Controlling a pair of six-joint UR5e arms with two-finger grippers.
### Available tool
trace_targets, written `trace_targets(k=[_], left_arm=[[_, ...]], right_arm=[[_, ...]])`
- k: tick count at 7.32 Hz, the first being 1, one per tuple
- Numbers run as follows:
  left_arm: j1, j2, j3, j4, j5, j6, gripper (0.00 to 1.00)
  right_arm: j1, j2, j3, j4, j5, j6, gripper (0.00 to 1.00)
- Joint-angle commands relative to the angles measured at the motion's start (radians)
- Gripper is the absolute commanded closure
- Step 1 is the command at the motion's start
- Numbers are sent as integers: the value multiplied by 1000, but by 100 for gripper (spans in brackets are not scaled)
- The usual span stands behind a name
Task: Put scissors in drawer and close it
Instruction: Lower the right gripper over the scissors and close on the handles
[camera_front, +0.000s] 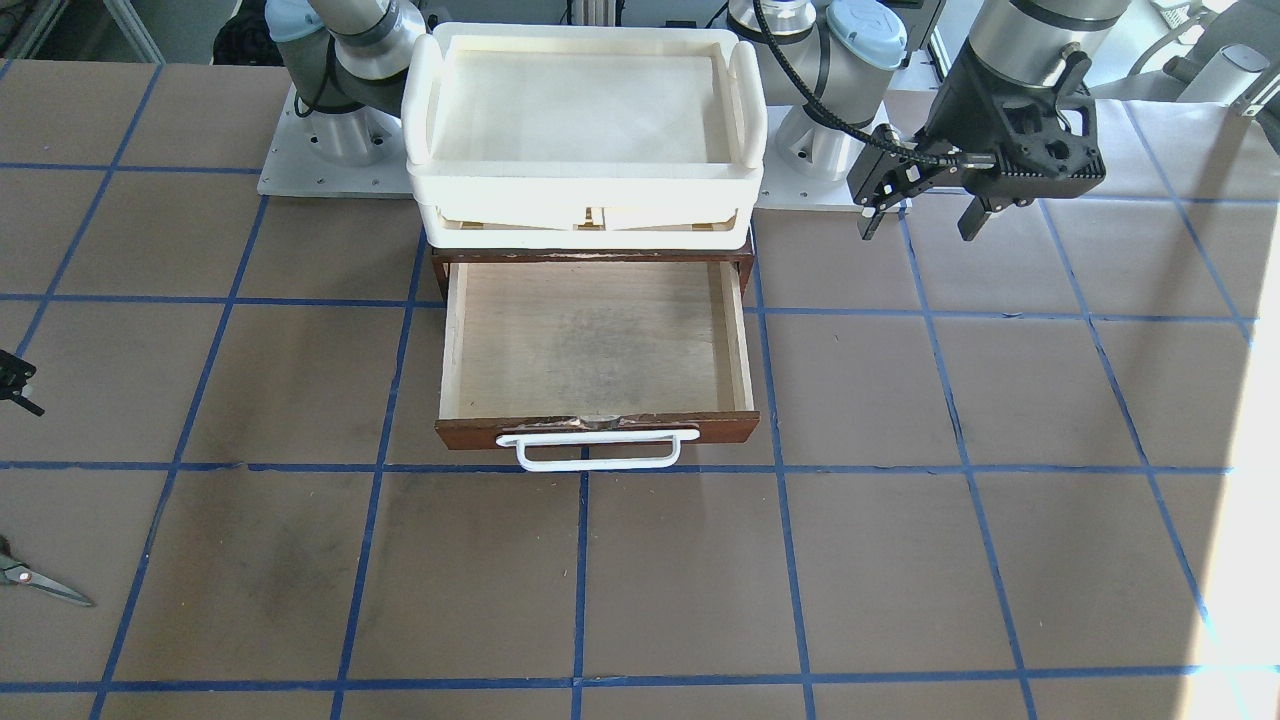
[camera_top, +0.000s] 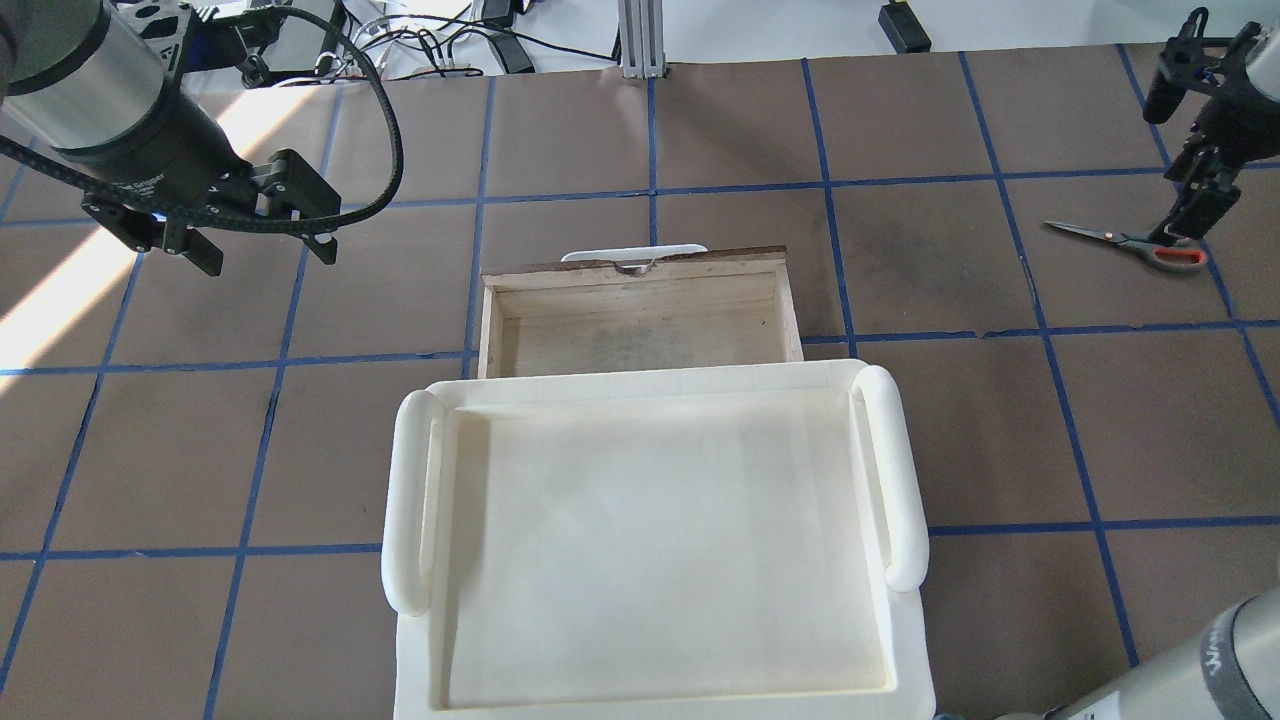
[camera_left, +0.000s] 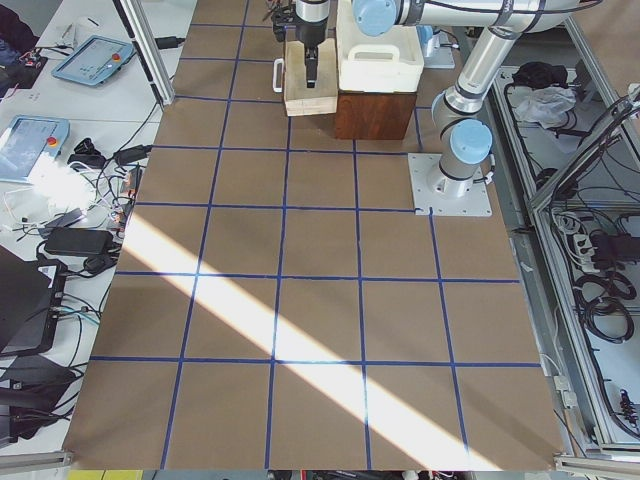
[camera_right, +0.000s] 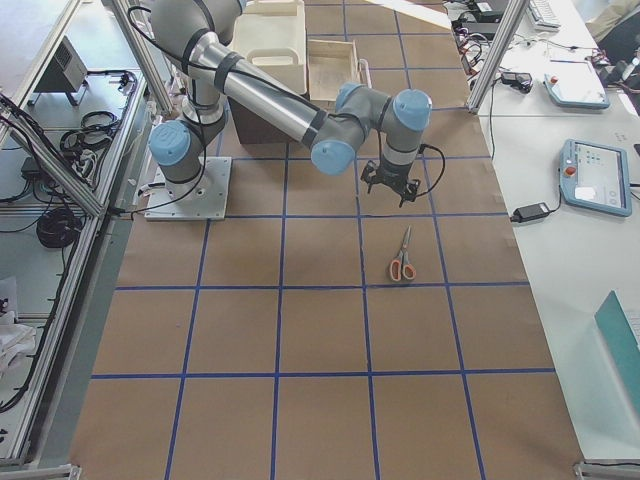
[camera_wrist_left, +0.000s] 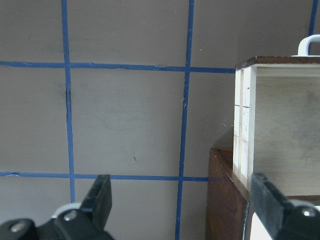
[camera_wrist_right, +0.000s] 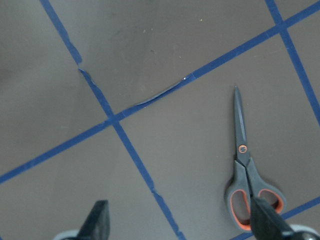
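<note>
1. We are looking at the drawer (camera_front: 745, 345), which is standing pulled out from a dark wooden cabinet (camera_front: 437, 268). Its pale plywood floor is showing, and its white bar handle (camera_front: 598, 455) is pointing away from the robot.
2. A cream-white tray (camera_front: 590, 185) is sitting on top of the cabinet, behind the open drawer.
3. The scissors (camera_top: 1125, 238) are lying flat on the brown table (camera_front: 900, 560) with their blades together. They are well apart from the drawer, out on the robot's right side. Their tips are pointing toward the drawer's side of the table and their handles are pointing away from it.
4. The right gripper (camera_wrist_right: 181, 225) is hanging over the table by the handle end of the scissors. Its fingers are spread wide and are gripping nothing. In its wrist view one finger (camera_wrist_right: 267, 220) is overlapping the orange-lined handle loops, but it is high above them and is not touching them.
5. The left gripper (camera_front: 920, 228) is hovering above the table on the robot's left of the drawer, near the cabinet. Its fingers are also spread wide and are holding nothing. Its wrist view is showing the drawer's side wall and the cabinet's corner just beside one finger.
</note>
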Motion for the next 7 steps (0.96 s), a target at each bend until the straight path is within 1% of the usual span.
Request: trace_targets(k=[1, 2, 3, 4, 5, 7], left_arm=[[0, 5, 0, 1, -3, 7, 0], [0, 3, 0, 1, -4, 7, 0], [0, 3, 0, 1, 0, 8, 0], [0, 5, 0, -2, 7, 8, 0], [0, 3, 0, -2, 7, 8, 0], [0, 3, 0, -3, 8, 8, 0]], right_arm=[[-21, 104, 14, -166, 23, -182, 6], [-48, 156, 14, -225, 71, -211, 8], [-60, 177, 9, -240, 83, -219, 8], [-62, 186, -6, -243, 86, -226, 9], [-62, 207, -20, -241, 90, -225, 12], [-64, 237, -22, -244, 89, -278, 13]])
